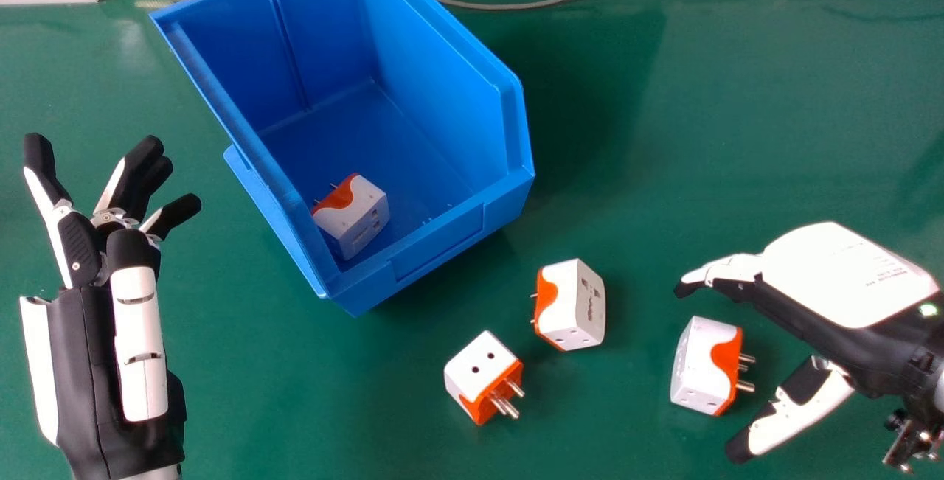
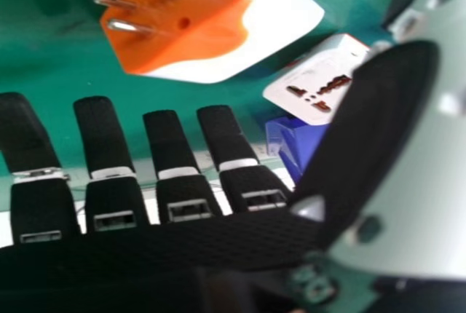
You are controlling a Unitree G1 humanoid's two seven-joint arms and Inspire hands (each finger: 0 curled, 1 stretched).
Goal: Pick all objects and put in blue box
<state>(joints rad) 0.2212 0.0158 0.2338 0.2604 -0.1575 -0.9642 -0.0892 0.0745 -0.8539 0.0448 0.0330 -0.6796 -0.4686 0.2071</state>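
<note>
Right robot hand [image 1: 848, 273] beside plug adapter [image 1: 697, 366], blue box [image 1: 442, 237] holding another adapter [image 1: 360, 211]

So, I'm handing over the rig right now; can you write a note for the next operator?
Left hand: open, empty, left of the blue box.
Right hand: open, empty, over the table's right side, thumb and fingers spread around the rightmost plug adapter, not gripping it.
Done: one white-and-orange adapter is in the box, near its front.
Left: three adapters on the green table: the rightmost, plus two in front of the box.
</note>
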